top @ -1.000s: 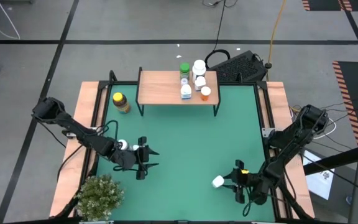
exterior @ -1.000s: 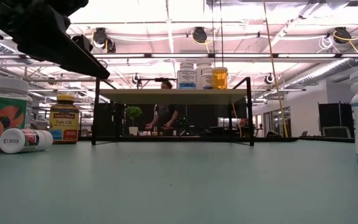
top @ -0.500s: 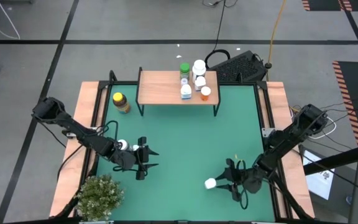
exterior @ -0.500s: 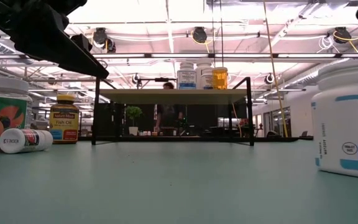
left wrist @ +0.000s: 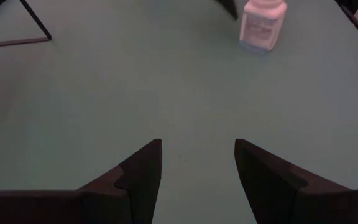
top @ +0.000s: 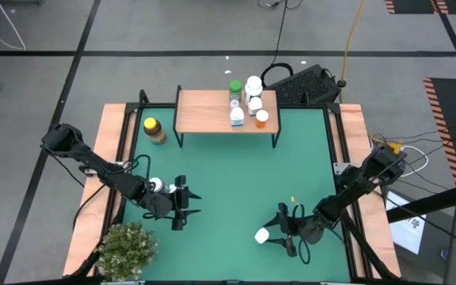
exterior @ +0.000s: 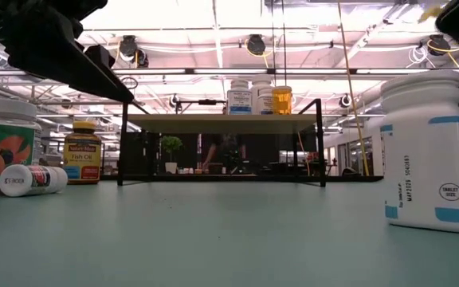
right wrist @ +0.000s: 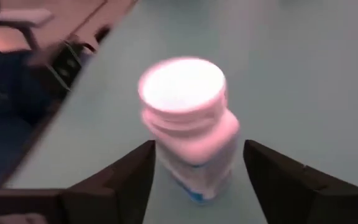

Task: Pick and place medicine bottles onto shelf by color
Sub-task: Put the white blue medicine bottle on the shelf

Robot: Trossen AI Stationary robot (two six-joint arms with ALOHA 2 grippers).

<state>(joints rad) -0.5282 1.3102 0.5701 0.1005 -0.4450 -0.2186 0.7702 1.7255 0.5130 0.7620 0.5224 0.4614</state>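
Both pairs of jaws stand parted with nothing clamped. From above, the left gripper [top: 187, 203] hovers over the green mat [top: 236, 182] at about eight o'clock from the mat's centre, its fingers spread over bare surface. The right gripper [top: 279, 234] sits at about five o'clock, with a white-capped bottle [top: 263, 235] at its fingertips. The shelf [top: 212, 112] stands at twelve o'clock, carrying a green-capped bottle [top: 235, 87], two white-capped ones [top: 253, 84], a blue-and-white one [top: 237, 118] and an orange-capped one [top: 262, 118], all bunched at its right end. An amber fish oil bottle [top: 154, 130] stands on the mat just left of the shelf, a small white bottle [top: 155, 186] lies near the left arm, and a potted plant [top: 127, 248] fills the seven o'clock corner.

At table height, the white bottle with blue bands stands upright, large at three o'clock. At nine o'clock stand a vitamin bottle with fruit on its label [exterior: 3, 143] and the fish oil bottle, with a small white bottle lying on its side between them.

Past the left wrist's fingers [left wrist: 138, 177] lies only mat, with the white bottle far off at one o'clock.

Past the right wrist, the white bottle stands between the two spread fingers [right wrist: 129, 177]; whether either finger touches it I cannot quite tell through the blur.
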